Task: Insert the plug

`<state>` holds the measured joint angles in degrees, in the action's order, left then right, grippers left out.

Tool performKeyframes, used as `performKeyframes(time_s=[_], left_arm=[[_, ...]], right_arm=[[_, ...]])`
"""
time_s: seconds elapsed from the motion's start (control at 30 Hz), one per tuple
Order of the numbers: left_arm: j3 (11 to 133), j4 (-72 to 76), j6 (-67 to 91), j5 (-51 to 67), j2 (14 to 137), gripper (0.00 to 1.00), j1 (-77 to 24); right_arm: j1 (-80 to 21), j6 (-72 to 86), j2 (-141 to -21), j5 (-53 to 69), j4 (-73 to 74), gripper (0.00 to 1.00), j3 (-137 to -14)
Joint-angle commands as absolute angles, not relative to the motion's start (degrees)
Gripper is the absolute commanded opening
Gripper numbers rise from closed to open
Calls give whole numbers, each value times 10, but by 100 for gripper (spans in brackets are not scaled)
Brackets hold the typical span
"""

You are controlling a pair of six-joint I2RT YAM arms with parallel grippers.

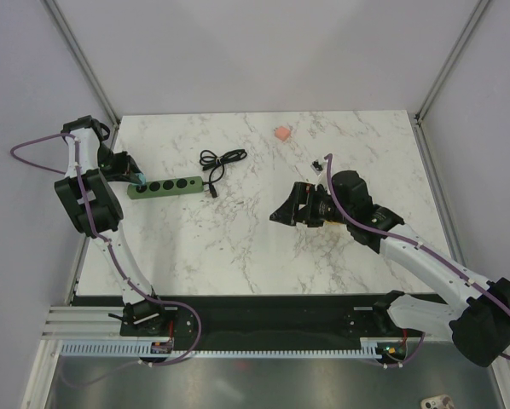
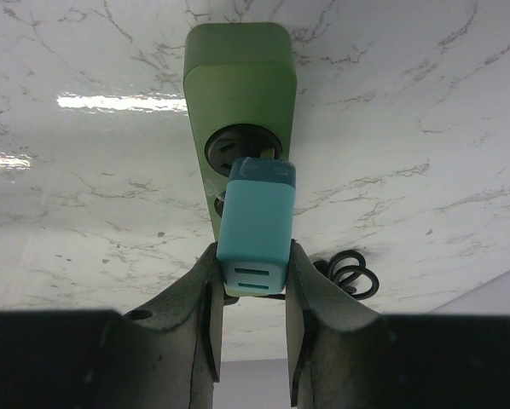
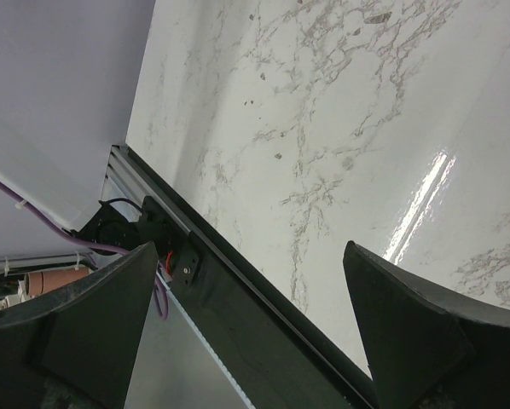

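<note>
The teal plug (image 2: 255, 223) sits between my left gripper's (image 2: 253, 290) fingers, which are shut on its sides. Its far end meets the end socket (image 2: 238, 152) of the green power strip (image 2: 238, 68); how deep it sits cannot be told. In the top view the plug (image 1: 139, 180) shows as a teal speck at the left end of the strip (image 1: 163, 186), under my left gripper (image 1: 129, 173). My right gripper (image 1: 281, 213) is open and empty, hovering over the table's middle right, its fingers (image 3: 408, 328) wide apart.
A coiled black cable (image 1: 219, 160) lies just behind the strip, its end by the strip's right tip; it also shows in the left wrist view (image 2: 350, 277). A small pink object (image 1: 281, 134) and a small black piece (image 1: 316, 165) lie toward the back. The table's left edge is close to my left arm.
</note>
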<state>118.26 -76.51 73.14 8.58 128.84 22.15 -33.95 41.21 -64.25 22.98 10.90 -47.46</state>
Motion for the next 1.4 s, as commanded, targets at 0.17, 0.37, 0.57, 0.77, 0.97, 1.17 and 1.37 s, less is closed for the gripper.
performKeyframes(time_s=[0.17, 0.37, 0.57, 0.77, 0.97, 1.17, 1.37], left_arm=[[1194, -824, 708, 74, 1302, 2, 234], [1173, -819, 706, 81, 1298, 2, 230], [1165, -821, 705, 87, 1294, 2, 229], [1167, -809, 709, 82, 1283, 2, 227], [1165, -805, 723, 93, 1310, 2, 228], [1164, -785, 739, 86, 1321, 2, 227], [1158, -779, 755, 74, 1328, 2, 228]], right_arm=[[-340, 411, -642, 218, 98, 98, -497], [-340, 411, -631, 214, 98, 98, -493], [-340, 412, -625, 214, 99, 98, -488], [-340, 412, -625, 213, 98, 98, -486], [-340, 410, -622, 213, 100, 98, -484], [-340, 407, -620, 205, 100, 98, -483], [-341, 405, -627, 205, 101, 98, -483]])
